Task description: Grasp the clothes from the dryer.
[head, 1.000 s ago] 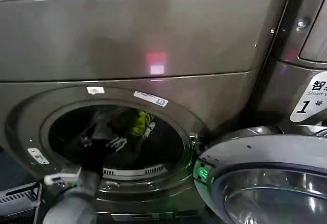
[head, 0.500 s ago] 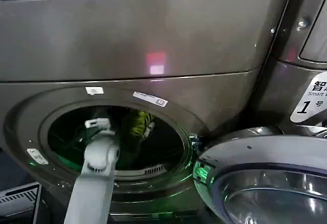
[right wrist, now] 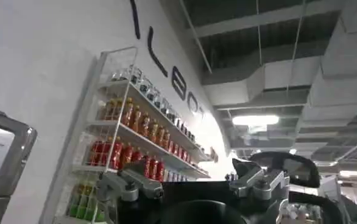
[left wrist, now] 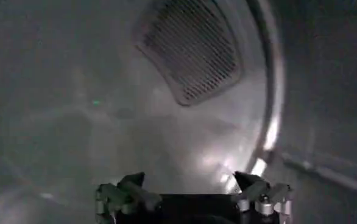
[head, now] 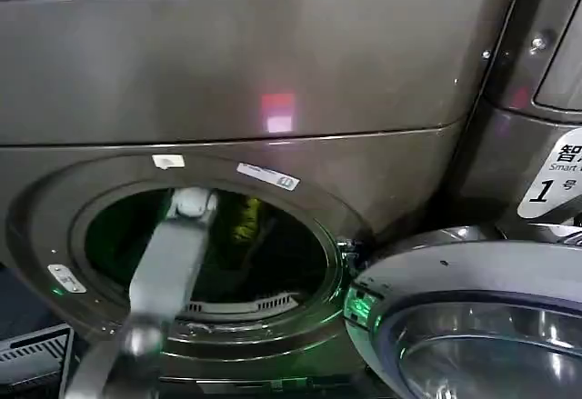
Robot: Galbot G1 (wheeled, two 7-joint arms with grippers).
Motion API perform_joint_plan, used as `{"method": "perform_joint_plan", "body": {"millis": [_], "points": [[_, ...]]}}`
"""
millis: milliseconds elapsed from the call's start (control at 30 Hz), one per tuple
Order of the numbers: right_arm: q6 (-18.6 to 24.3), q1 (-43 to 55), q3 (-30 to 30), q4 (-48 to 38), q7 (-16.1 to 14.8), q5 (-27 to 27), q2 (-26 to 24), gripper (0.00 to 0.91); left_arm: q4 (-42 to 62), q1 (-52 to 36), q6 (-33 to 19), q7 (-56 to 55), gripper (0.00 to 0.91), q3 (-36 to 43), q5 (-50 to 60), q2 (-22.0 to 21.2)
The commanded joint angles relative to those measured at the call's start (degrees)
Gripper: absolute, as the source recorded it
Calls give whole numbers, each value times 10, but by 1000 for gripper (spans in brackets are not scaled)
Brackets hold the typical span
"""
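Head view first: my left arm reaches into the big bronze-grey metal dryer [head: 273, 72], where the small yellow-green and pale cloth bundle of clothes [head: 244, 219] sits deep in the drum. Left wrist: left gripper [left wrist: 192, 190] spread wide, empty. I judge the fabric light, floppy; pinch a raised fold. Right wrist: right gripper [right wrist: 194, 178] open, parked away.

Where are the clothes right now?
In the head view, the clothes sit deep inside the dryer drum, near the top of the porthole, just right of the left arm reaching in.
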Motion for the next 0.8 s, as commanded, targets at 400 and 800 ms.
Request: {"method": "perform_joint_plan", "body": {"millis": [400, 800], "points": [[4, 9, -13, -6, -2, -5, 1, 907, 193, -139, -83, 192, 907, 260, 312, -46], [6, 17, -22, -4, -6, -17, 4, 907, 202, -107, -58, 172, 907, 247, 280, -57]]}}
